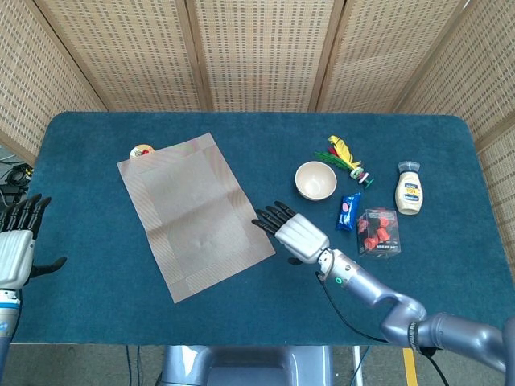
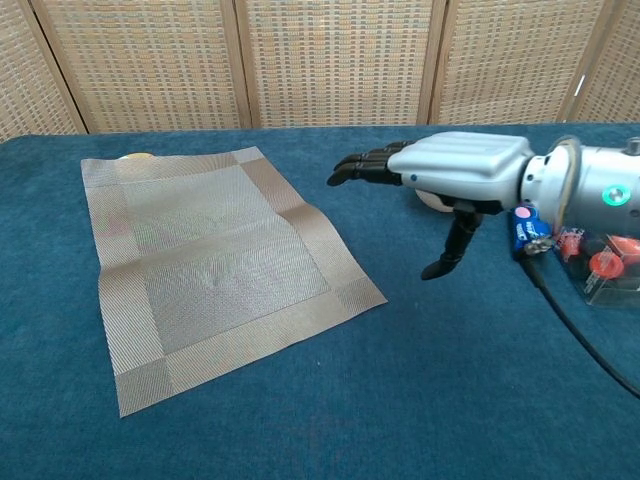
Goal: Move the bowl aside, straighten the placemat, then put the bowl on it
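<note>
Woven grey-beige rectangular placemat (image 1: 195,213) lies skewed and creased on blue felt table (image 1: 96,297). Round cream bowl (image 1: 315,180) sits right of it. Right hand (image 1: 291,232) hovers between them — fingers extended, empty. Left hand (image 1: 14,245) — splayed, empty.

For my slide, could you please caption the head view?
Open right hand hovers between crooked placemat and bowl.
</note>
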You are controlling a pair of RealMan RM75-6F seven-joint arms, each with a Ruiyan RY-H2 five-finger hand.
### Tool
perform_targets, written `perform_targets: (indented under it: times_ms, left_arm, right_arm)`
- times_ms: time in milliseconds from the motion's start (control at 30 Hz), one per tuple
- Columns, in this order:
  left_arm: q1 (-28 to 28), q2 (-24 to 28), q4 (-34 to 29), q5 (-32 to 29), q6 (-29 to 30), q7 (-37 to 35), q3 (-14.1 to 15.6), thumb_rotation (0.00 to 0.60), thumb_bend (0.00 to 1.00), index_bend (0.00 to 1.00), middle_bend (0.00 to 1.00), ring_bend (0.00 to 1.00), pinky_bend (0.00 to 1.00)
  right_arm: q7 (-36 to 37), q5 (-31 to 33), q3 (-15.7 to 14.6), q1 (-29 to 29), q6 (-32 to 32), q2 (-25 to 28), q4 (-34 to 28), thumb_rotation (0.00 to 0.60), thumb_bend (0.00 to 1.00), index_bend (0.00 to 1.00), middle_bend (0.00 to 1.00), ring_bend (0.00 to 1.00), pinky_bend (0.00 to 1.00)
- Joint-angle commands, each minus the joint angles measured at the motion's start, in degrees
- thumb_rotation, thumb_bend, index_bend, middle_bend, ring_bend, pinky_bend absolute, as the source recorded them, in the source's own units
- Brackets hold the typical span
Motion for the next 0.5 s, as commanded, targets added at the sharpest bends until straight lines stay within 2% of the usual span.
perform_targets:
  times_ms: [33, 333, 500]
  left_arm:
    - [0.2, 0.1, 0.0, -0.5, -0.3, -0.3, -0.4, 0.6, 0.0, 0.0, 0.0, 0.0, 0.0]
    - [0.9, 0.2, -0.2, -0.4, -0.8, -0.2, -1.0, 0.6, 0.0, 0.0, 0.0, 0.0, 0.0]
    - [0.8, 0.0, -0.1, -0.7, -1.6, 0.1, -1.3, 0.6, 0.0, 0.0, 0.0, 0.0, 0.0]
  right_arm:
    - [1.1, 0.4, -0.7, 2.9, -1.7, -4.0, 4.5, 0.6, 0.0, 0.06, 0.0, 0.0, 0.0]
    - [2.8, -0.3, -3.7, 5.2, -2.1, -8.9, 12.8, 0.6, 0.0, 0.06, 0.0, 0.0, 0.0]
    - [1.9, -0.4, -4.3, 6.0, -1.5, -11.7, 16.2, 0.6, 0.0, 0.06, 0.0, 0.0, 0.0]
